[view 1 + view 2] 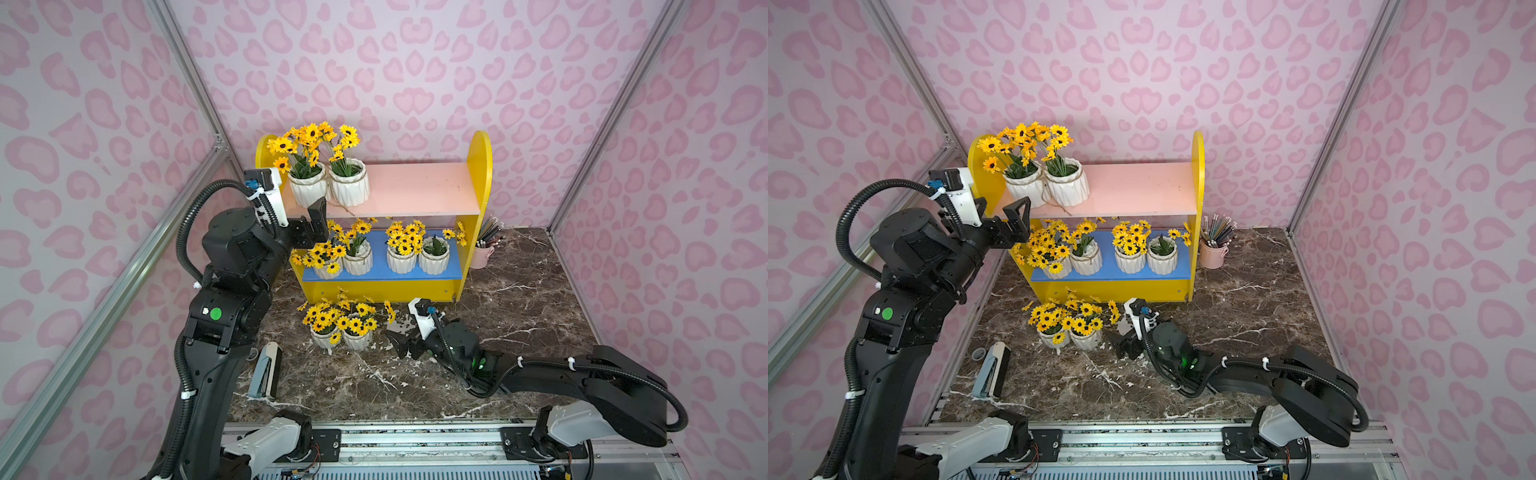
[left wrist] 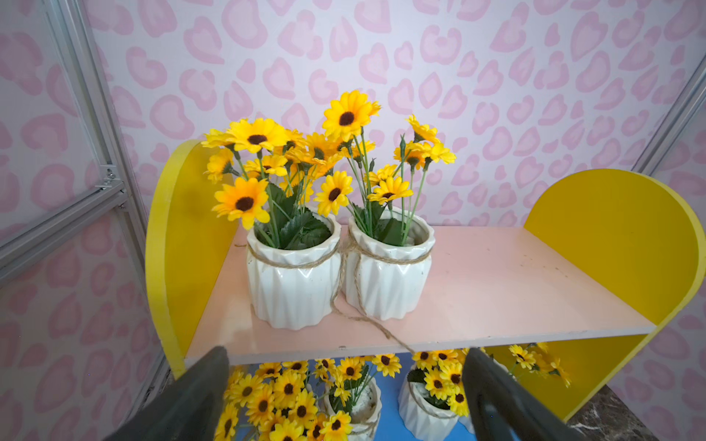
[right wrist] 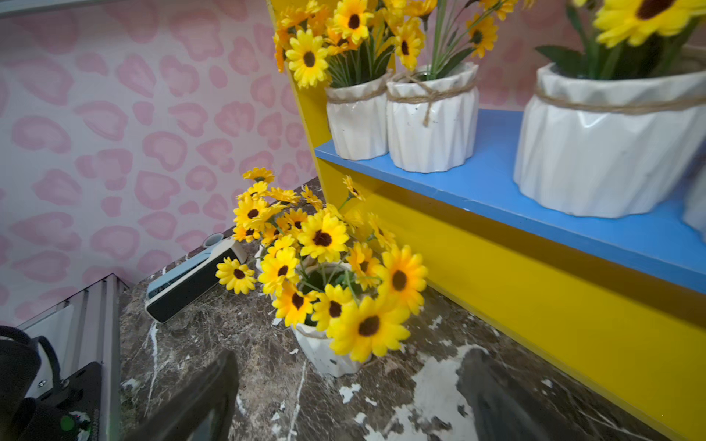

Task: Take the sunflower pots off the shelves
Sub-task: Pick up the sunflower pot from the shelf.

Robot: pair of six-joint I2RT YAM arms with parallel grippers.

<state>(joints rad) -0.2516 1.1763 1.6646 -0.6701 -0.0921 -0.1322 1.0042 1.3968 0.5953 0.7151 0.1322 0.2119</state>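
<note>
Left of mid-frame, the left gripper (image 1: 1003,212), spread wide, faces two sunflower pots (image 1: 1027,189); the right gripper (image 3: 349,359), spread, holds nothing.

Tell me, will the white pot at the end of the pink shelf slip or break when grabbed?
The pot looks shiny and glazed, so probably slippery, though its ridges and twine may help. It seems ceramic: stiff, likely breakable. Its tall flowers look bendy and might brush the neighbouring pot.
</note>
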